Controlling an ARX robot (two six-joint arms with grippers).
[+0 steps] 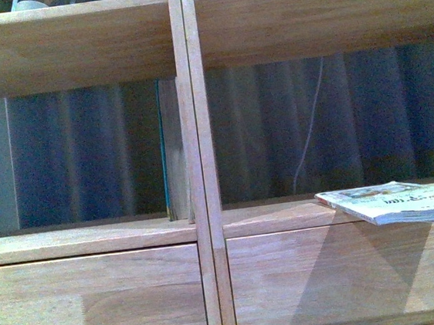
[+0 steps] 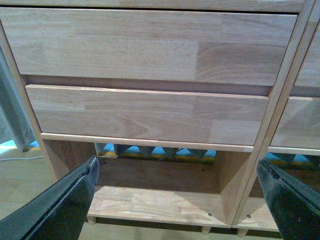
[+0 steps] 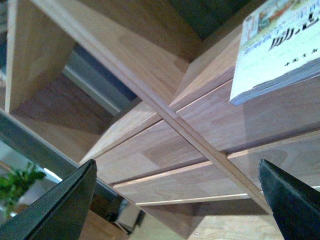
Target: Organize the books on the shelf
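- The left hand [image 2: 177,165] is released: its two black, wedge-shaped fingers [image 2: 70,200] are spread wide with nothing between them. It faces the lower front of the shelf.
- The right hand [image 3: 177,165] is also released, with dark fingers wide apart and empty. It is tilted towards the shelf front and is well apart from the paperback.
- A thin paperback book [image 1: 396,202] with a pale illustrated cover lies flat on the ledge of the right-hand cubby. Its near corner hangs over the front edge and casts a shadow on the drawer below. The right wrist view shows dark printed characters on its cover [image 3: 275,55].
- A tall teal-covered book [image 1: 172,148] with greyish pages stands upright in the left-hand cubby, pressed against the central divider.
- The large light-wood shelving unit [image 1: 85,238] is made of jointed planks with visible grain. It has open cubbies and a narrow central upright [image 1: 200,172].
- Plain flat drawer fronts [image 2: 150,112] sit one above the other, over a low open cubby and short peg legs [image 2: 205,230].
- Behind the open cubbies hangs a dark blue pleated curtain [image 1: 69,155], with a thin white cord [image 1: 310,122] dangling in front of it.
- The pale wood floor [image 2: 15,185] lies under the shelf, and a blue and yellow patterned mat [image 2: 160,151] shows through the low cubby.
- A green leafy plant [image 3: 17,182] sits off to one side.
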